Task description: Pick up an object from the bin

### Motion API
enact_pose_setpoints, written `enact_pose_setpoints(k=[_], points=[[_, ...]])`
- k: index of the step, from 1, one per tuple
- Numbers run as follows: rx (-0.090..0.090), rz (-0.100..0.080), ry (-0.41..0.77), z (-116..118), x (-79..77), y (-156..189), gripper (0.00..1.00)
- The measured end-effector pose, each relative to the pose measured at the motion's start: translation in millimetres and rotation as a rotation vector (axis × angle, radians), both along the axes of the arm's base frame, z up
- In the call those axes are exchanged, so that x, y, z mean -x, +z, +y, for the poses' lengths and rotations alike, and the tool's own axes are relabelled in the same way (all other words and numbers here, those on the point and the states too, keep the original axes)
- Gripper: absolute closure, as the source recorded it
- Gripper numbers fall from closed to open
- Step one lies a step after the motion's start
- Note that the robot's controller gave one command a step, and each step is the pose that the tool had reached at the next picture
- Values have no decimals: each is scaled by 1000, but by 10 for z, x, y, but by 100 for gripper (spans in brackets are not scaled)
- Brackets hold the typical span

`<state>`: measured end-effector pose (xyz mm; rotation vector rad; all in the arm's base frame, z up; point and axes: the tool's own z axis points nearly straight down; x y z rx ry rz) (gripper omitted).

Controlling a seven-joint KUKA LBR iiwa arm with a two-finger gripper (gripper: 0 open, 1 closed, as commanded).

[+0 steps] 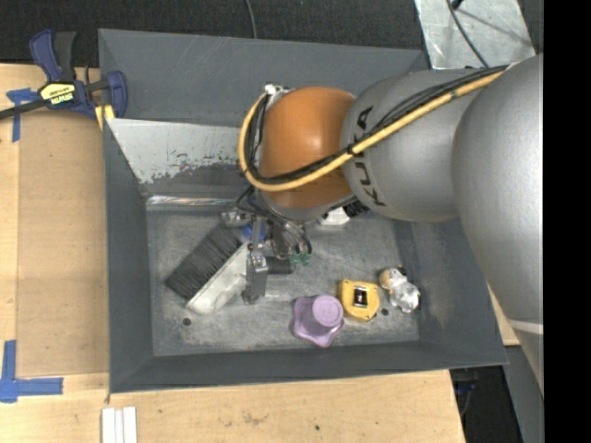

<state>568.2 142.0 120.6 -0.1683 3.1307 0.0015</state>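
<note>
With our claw low by the white handle of the black-bristled brush lying left of middle in the bin, its opening impossible to tell, we should straddle that handle squarely before lifting.

Arm extended from right, jaws pointing downward

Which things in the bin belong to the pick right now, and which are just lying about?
In play:
- gripper
- black-bristled brush with a white handle, left in the bin, under the gripper

Lying about:
- purple cap
- yellow tape measure
- crumpled white thing
</note>
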Motion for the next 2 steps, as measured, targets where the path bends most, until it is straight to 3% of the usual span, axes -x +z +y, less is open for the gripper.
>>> enact_pose_setpoints(k=[1,2], points=[[-5,-17,87,110,188,-449,100],[-6,-17,86,110,188,-449,100]])
